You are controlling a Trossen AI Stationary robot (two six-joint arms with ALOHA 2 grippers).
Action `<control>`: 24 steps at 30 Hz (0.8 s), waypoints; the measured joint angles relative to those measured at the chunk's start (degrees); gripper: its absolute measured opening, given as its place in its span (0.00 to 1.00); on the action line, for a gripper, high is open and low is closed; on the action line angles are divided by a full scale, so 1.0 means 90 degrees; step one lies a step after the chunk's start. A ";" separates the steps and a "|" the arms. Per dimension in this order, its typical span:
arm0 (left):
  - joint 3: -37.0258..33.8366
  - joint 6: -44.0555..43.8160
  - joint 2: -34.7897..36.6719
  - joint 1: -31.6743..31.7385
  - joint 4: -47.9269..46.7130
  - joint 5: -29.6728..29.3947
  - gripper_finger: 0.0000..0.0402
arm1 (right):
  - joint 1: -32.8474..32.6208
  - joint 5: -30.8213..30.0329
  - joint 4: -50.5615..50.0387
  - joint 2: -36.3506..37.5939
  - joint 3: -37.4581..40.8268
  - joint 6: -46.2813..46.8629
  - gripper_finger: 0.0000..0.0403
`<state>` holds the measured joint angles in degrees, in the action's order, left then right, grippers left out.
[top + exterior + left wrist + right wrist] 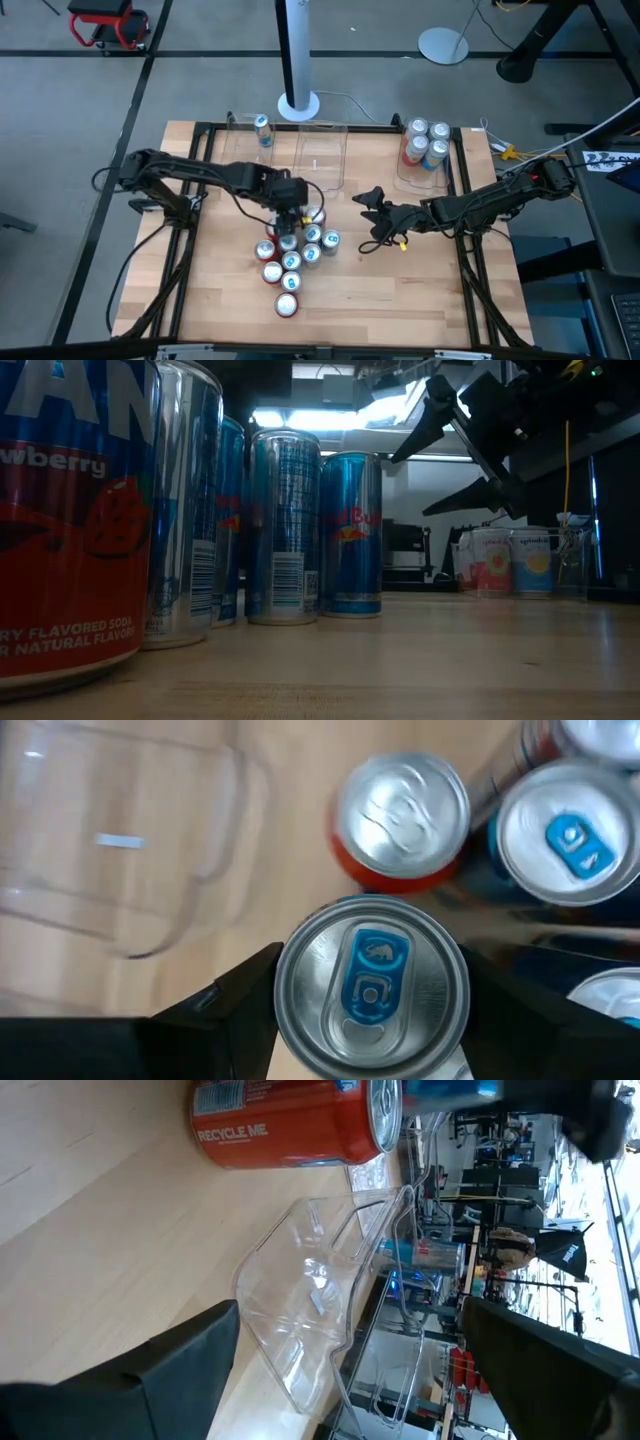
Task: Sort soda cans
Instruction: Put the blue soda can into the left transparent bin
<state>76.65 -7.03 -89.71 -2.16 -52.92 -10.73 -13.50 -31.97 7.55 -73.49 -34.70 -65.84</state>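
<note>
I saw the cluster of soda cans standing near the front middle of the desk. My left end effector sat at the cluster's far edge, clamped around a blue-tabbed can. My right end effector hovered beside the cluster, fingers wide apart and holding nothing. Beyond the cluster stood three clear bins.

A light wooden table is seen, with a cluster of soda cans stood near its middle. Three clear plastic bins are lined along its far edge, the corner ones holding cans.
</note>
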 joint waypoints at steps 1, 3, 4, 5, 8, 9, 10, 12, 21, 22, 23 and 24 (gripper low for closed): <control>0.0092 0.0000 0.0076 0.0037 -0.0088 -0.0079 0.58 | 0.0000 0.0000 0.0006 0.0000 0.0000 0.0000 0.95; 0.0293 0.0000 0.0218 0.0109 -0.0297 -0.0256 0.58 | 0.0000 0.0001 0.0000 0.0000 0.0000 0.0000 0.95; 0.0374 0.0000 0.0301 0.0153 -0.0414 -0.0355 0.58 | 0.0000 0.0002 0.0002 0.0000 0.0000 0.0000 0.95; 0.0459 0.0000 0.0381 0.0211 -0.0535 -0.0451 0.58 | 0.0000 0.0000 0.0002 0.0000 0.0000 0.0000 0.95; 0.0690 -0.0020 0.0609 0.0448 -0.0782 -0.0722 0.58 | 0.0000 0.0002 0.0001 0.0000 0.0000 0.0000 0.95; 0.0743 -0.0028 0.0678 0.0546 -0.0896 -0.0809 0.58 | 0.0000 0.0002 0.0002 0.0000 0.0000 0.0000 0.95; 0.0777 -0.0029 0.0745 0.0651 -0.1033 -0.0905 0.58 | 0.0000 0.0001 0.0001 0.0000 0.0000 0.0000 0.95; 0.0790 -0.0030 0.0901 0.0908 -0.1246 -0.1110 0.58 | 0.0000 0.0000 0.0000 0.0000 0.0000 0.0000 0.95; 0.0803 0.0254 0.1141 0.2611 -0.1532 -0.1253 0.58 | 0.0000 0.0002 0.0002 -0.0004 0.0000 0.0000 0.95; 0.0803 0.0328 0.1133 0.2804 -0.1531 -0.1253 0.58 | 0.0000 0.0000 0.0004 -0.0018 0.0000 0.0000 0.95; 0.0803 0.0367 0.1118 0.2984 -0.1517 -0.1253 0.58 | 0.0000 0.0002 0.0003 -0.0035 0.0000 0.0000 0.95; 0.0803 0.0404 0.1096 0.3163 -0.1504 -0.1253 0.58 | 0.0000 0.0002 -0.0002 -0.0055 0.0000 0.0000 0.95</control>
<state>83.88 -3.39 -79.84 26.30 -66.45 -22.00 -13.50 -31.95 7.54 -73.99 -34.70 -65.84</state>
